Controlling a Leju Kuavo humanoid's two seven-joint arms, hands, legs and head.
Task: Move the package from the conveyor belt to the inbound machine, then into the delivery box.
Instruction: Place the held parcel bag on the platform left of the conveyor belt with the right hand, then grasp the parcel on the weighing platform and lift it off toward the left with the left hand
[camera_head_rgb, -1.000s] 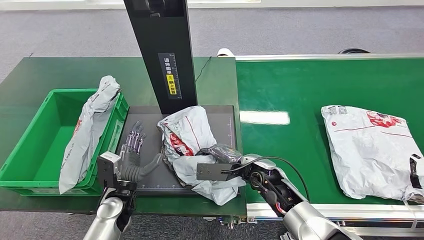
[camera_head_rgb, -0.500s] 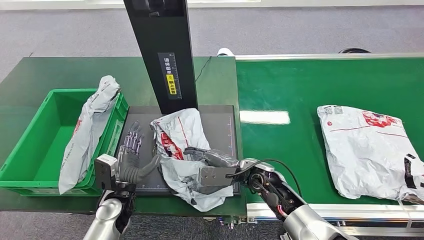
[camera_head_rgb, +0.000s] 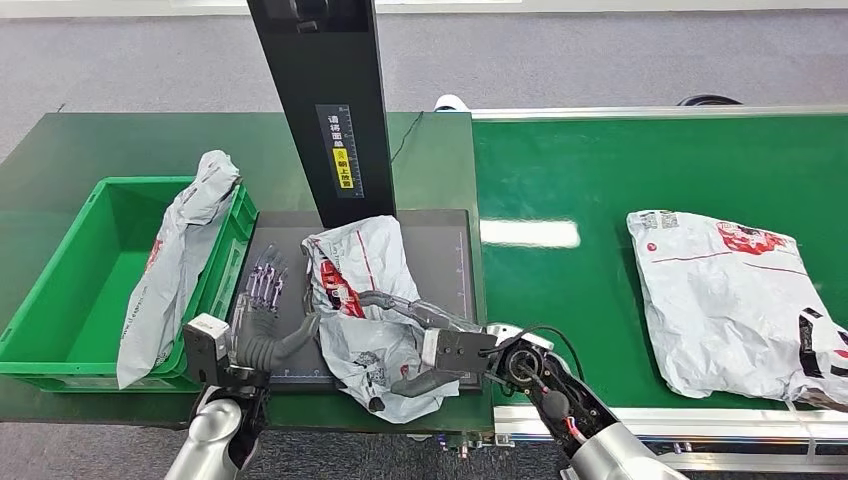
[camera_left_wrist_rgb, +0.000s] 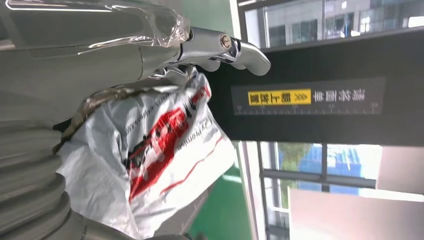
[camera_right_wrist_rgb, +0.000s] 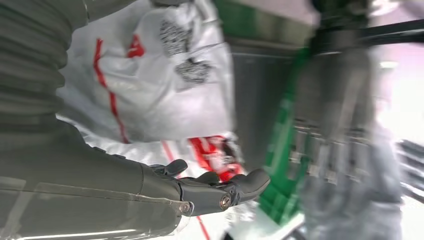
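Shifted leftward: crumpled white-and-red plastic mailer package (camera_head_rgb: 365, 305), right hand (camera_head_rgb: 425, 345) spread open upon it; left hand (camera_head_rgb: 262, 310), open, just beside.

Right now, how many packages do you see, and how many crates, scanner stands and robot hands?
Grey-white packages: 3, one in the green crate, one on the scanner plate, one on the conveyor belt
Green crate: 1
Black scanner stand: 1
Robot hands: 2, left hand, right hand
Total: 7

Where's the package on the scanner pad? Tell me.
In the head view, the package lies crumpled on the dark pad, below the black post, between the left hand and right hand.
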